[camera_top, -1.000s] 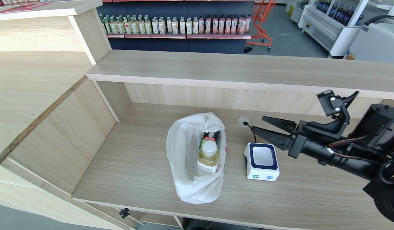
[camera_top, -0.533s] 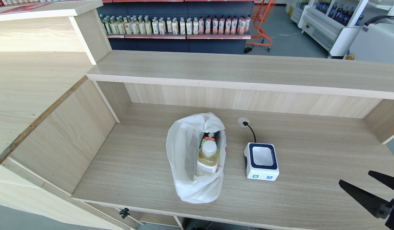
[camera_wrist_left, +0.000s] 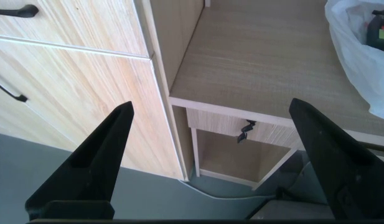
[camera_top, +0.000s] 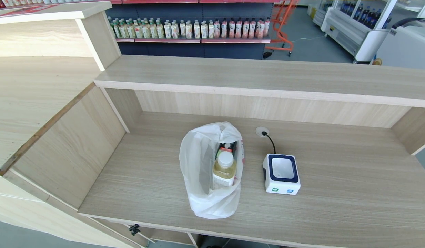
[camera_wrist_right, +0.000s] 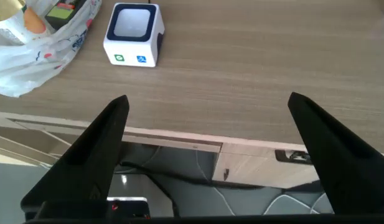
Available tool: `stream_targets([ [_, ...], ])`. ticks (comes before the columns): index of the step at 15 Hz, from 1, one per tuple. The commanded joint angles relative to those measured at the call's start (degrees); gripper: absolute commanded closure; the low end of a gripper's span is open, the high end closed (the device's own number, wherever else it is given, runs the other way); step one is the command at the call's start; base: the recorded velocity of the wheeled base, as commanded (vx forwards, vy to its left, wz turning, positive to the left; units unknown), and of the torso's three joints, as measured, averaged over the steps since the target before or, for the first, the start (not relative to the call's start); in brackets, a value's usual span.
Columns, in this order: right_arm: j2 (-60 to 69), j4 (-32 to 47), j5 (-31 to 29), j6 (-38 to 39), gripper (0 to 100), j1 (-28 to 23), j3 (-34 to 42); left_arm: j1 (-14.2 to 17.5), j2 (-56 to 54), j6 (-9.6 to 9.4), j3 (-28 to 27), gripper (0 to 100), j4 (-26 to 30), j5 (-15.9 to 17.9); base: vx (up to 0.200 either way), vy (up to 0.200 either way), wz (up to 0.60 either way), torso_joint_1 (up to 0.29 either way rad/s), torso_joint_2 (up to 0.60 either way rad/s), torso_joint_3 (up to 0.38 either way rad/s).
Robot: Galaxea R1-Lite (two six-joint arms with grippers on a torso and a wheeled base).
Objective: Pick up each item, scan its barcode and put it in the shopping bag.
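1. The shopping bag (camera_top: 210, 172) stands open-mouthed around the middle of the tabletop (camera_top: 336, 193), a touch nearer the front edge than the back.
2. Inside it, a bottle (camera_top: 225, 170) with a white cap and pale yellow drink sits upright, and a dark pack with red and green on it (camera_top: 227, 147) is tucked in right behind.
3. Just beside the bag, toward the right edge and clear of it, sits the white scanner (camera_top: 281, 174) with its dark-framed window facing up.
4. A black cable (camera_top: 270, 141) runs from the scanner to a round port (camera_top: 262, 131) toward the back edge.
5. Left gripper (camera_wrist_left: 207, 162): fingers spread wide, nothing between them, hanging off the front-left corner of the tabletop, well above its level, with the cabinet drawers (camera_wrist_left: 67, 56) and the bag's edge (camera_wrist_left: 360, 50) in sight.
6. Right gripper (camera_wrist_right: 207, 158): also splayed wide and holding nothing, out past the front edge, looking back across the wood at the scanner (camera_wrist_right: 134, 34) and the bag (camera_wrist_right: 36, 50).
7. Far beyond the back edge, a store shelf (camera_top: 191, 29) lined with drinks bottles.
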State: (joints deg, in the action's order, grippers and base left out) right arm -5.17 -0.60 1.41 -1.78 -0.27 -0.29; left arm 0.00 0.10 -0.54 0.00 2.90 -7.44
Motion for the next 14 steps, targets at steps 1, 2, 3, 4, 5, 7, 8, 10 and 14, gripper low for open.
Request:
stream_targets([
  [1,5.17,0.07,-0.01,-0.07,0,0.0,0.29,0.0,-0.01,0.01,0.0,0,0.0,-0.03,0.0,0.0,0.0,0.0,0.0,0.0],
  [2,5.17,0.07,-0.18,-0.51,0,0.0,0.29,0.0,-0.01,0.01,0.0,0,0.0,-0.03,0.0,0.0,0.0,0.0,0.0,0.0],
  [3,5.17,0.16,-0.18,-0.15,100,0.0,0.29,0.0,-0.01,0.01,0.0,0,0.0,-0.03,0.0,0.0,0.0,0.0,0.0,0.0],
  [4,5.17,0.16,-0.18,-0.07,100,0.0,0.29,0.0,-0.01,0.01,0.0,0,0.0,-0.03,0.0,0.0,0.0,0.0,0.0,0.0],
  [5,5.17,0.16,-0.18,0.02,100,0.0,0.29,0.0,-0.01,0.01,0.0,0,0.0,-0.03,0.0,0.0,0.0,0.0,0.0,0.0],
  [7,5.17,0.16,-0.18,0.02,100,0.0,0.29,0.0,-0.01,0.01,0.0,0,0.0,-0.03,0.0,0.0,0.0,0.0,0.0,0.0],
  [8,5.17,0.16,-0.18,0.02,100,0.0,0.29,0.0,-0.01,0.01,0.0,0,0.0,-0.03,0.0,0.0,0.0,0.0,0.0,0.0],
  [10,5.17,0.16,-0.18,0.02,100,0.0,0.29,0.0,-0.01,0.01,0.0,0,0.0,-0.03,0.0,0.0,0.0,0.0,0.0,0.0],
  [14,5.17,0.16,-0.18,0.02,100,0.0,0.29,0.0,-0.01,0.01,0.0,0,0.0,-0.03,0.0,0.0,0.0,0.0,0.0,0.0],
])
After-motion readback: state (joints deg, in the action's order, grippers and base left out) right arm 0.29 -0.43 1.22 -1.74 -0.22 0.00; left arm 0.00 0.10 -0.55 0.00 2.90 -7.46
